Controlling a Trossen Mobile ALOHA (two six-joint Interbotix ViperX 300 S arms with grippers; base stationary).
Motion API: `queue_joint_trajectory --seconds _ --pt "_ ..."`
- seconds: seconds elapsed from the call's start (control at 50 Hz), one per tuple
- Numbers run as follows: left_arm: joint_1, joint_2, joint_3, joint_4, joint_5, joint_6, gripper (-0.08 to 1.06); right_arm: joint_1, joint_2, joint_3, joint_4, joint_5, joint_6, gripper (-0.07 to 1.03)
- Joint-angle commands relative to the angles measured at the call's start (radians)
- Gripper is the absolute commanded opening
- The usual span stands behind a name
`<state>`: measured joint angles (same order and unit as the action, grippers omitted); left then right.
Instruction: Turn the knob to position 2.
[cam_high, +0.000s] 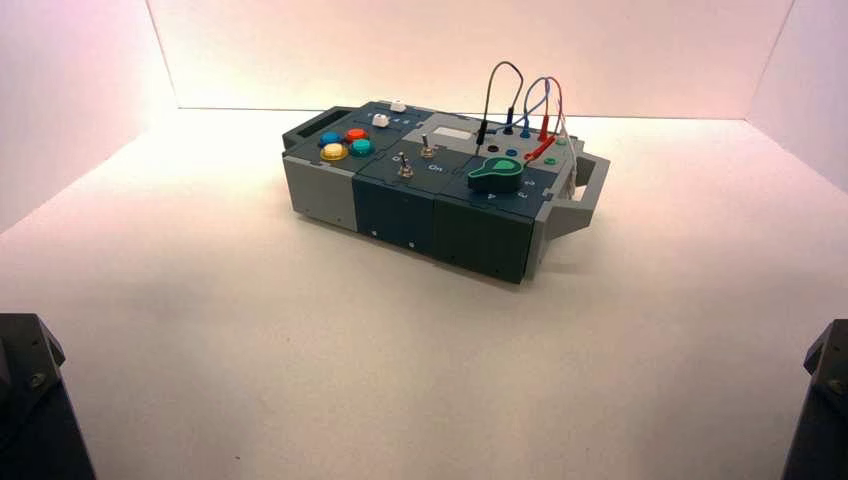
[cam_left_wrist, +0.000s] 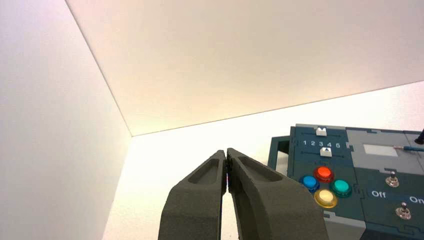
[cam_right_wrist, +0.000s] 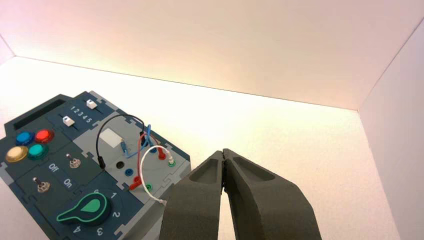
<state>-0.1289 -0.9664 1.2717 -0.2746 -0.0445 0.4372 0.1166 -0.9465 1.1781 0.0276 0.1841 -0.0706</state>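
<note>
The box (cam_high: 395, 205) stands at the middle back of the table, turned at an angle. The teal-green teardrop knob (cam_high: 497, 174) sits on its near right corner. In the right wrist view the knob (cam_right_wrist: 86, 210) has white digits round it. The digit 2 (cam_right_wrist: 115, 215) lies between 1 and 3. The knob's pointer aims away from the 2, out past the 4. My right gripper (cam_right_wrist: 223, 152) is shut and empty, well short of the box. My left gripper (cam_left_wrist: 227, 152) is shut and empty, also away from the box.
Four round push buttons (cam_high: 345, 142) sit at the box's left end, two metal toggle switches (cam_high: 415, 160) in the middle, two white sliders (cam_high: 388, 112) at the back. Looped wires (cam_high: 520, 95) rise behind the knob. A grey handle (cam_high: 590, 190) juts right. Both arms are parked at the near corners.
</note>
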Motion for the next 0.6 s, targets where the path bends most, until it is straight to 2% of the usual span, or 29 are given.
queue_joint_trajectory --seconds 0.02,0.3,0.48,0.6 --pt "0.005 0.028 -0.026 0.002 -0.005 0.002 0.0 -0.005 0.003 -0.018 0.0 -0.014 -0.002 -0.03" --pt "0.005 0.1 -0.057 0.003 0.021 0.002 0.0 -0.005 0.003 -0.02 0.003 0.021 -0.002 -0.03" --pt "0.005 0.106 -0.084 0.002 0.121 0.002 -0.01 0.02 0.012 -0.048 0.025 0.077 0.0 -0.03" --pt "0.005 0.104 -0.11 0.002 0.173 0.002 -0.01 0.049 0.034 -0.094 0.025 0.144 -0.002 -0.03"
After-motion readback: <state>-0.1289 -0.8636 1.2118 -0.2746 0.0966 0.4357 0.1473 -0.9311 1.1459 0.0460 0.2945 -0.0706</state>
